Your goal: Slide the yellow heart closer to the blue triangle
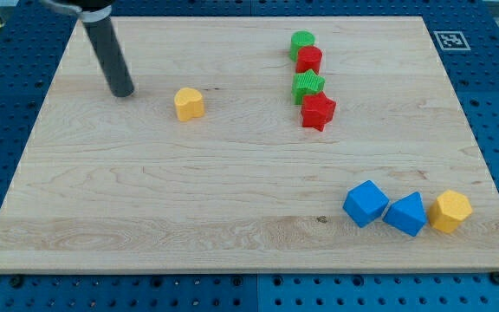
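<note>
The yellow heart [189,103] lies on the wooden board at the upper left of centre. The blue triangle [405,213] lies at the lower right, touching a blue cube [366,203] on its left and a yellow hexagon [450,211] on its right. My tip [122,90] rests on the board to the left of the yellow heart, a short gap away and slightly higher in the view. The rod rises from it toward the view's top left.
A column of blocks stands at the upper middle right: a green cylinder [301,42], a red cylinder [309,60], a green star [307,85] and a red star [318,111]. The board's edge [249,272] runs along the view's bottom.
</note>
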You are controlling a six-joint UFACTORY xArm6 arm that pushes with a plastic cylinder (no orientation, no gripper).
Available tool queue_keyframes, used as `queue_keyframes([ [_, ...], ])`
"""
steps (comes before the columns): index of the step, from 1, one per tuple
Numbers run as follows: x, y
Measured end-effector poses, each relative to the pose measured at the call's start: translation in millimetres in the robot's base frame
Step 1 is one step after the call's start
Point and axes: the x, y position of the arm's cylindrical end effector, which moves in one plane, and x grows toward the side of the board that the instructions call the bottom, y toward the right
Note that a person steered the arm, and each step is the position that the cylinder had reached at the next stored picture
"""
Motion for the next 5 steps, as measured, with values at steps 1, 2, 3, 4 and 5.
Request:
queue_keyframes([
  [1, 1, 21],
  [2, 4, 32],
  [3, 6, 43],
  [4, 12, 61],
  [5, 20, 76],
])
